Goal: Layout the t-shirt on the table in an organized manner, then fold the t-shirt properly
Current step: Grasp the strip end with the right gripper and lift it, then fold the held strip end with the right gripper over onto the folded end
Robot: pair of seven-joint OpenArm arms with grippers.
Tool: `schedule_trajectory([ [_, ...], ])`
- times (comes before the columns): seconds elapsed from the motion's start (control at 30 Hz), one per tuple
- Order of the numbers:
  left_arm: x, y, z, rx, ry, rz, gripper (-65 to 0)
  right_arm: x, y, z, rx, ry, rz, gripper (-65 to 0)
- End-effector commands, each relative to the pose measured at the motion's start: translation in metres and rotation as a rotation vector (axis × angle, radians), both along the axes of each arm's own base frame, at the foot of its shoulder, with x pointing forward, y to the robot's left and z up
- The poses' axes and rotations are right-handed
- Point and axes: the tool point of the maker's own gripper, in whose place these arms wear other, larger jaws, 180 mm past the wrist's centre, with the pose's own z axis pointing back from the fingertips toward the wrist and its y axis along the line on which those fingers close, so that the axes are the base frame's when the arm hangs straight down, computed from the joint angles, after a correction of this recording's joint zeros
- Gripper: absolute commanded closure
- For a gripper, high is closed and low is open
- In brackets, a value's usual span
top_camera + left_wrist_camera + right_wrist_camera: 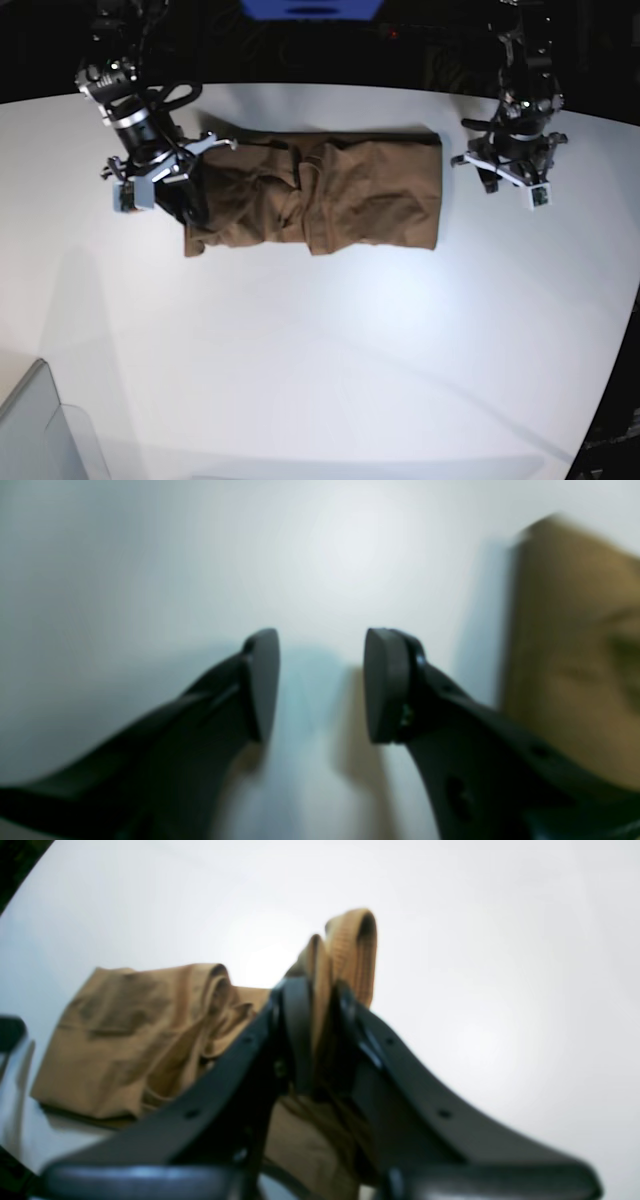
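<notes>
The brown t-shirt (330,195) lies in a long strip on the far side of the white table (330,350). The right gripper (320,1005) pinches its collar — the left gripper (320,685) hangs apart, holding nothing.

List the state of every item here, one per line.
t-shirt: folded into a long wrinkled band on the table, one end pinched and lifted.
right gripper: jaws shut on a fold of cloth.
left gripper: jaws open, empty, beside the shirt's other end.
table: white, carrying the shirt.
grey bin: at the table's corner, contents unseen.
</notes>
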Motion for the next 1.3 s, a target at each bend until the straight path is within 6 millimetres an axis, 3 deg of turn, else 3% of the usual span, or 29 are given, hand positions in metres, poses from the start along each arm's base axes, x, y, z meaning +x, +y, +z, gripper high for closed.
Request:
schedule_trajectory([
  [0.0, 0.012, -0.003, 0.008, -0.002, -0.045, -0.013, -27.1, 0.004, 0.004, 0.015, 0.016, -0.055, 0.008, 0.0],
  [0.2, 0.022, -0.017, 0.005, -0.024, -0.042, -0.039, -27.0, 0.004, 0.037, 0.028, 0.052, -0.087, 0.090, 0.0],
  [0.3, 0.024, -0.030, 0.001, -0.035, -0.033, -0.072, -27.0, 0.005, 0.066, 0.037, 0.104, -0.114, 0.145, 0.0],
  [0.6, 0.018, -0.065, -0.008, -0.060, -0.006, -0.163, -27.0, 0.023, 0.134, 0.076, 0.227, -0.205, 0.257, 0.0],
  [0.67, 0.018, -0.069, -0.007, -0.064, -0.008, -0.172, -27.0, 0.032, 0.147, 0.075, 0.257, -0.187, 0.245, 0.0],
  [0.77, 0.013, -0.068, -0.006, -0.063, -0.008, -0.170, -27.0, 0.042, 0.165, 0.055, 0.230, -0.141, 0.269, 0.0],
  [0.87, 0.012, -0.067, 0.004, -0.058, -0.030, -0.170, -27.0, 0.039, 0.194, 0.036, 0.192, -0.102, 0.349, 0.0],
  [0.93, 0.010, -0.067, 0.011, -0.052, -0.046, -0.175, -27.0, 0.039, 0.202, 0.027, 0.184, -0.082, 0.374, 0.0],
  [1.0, 0.011, -0.067, 0.020, -0.046, -0.067, -0.179, -27.0, 0.039, 0.205, 0.025, 0.183, -0.075, 0.382, 0.0],
  [1.27, 0.003, -0.015, 0.053, 0.032, -0.133, -0.074, -27.0, 0.029, 0.239, 0.033, 0.163, -0.102, 0.512, 0.0],
])
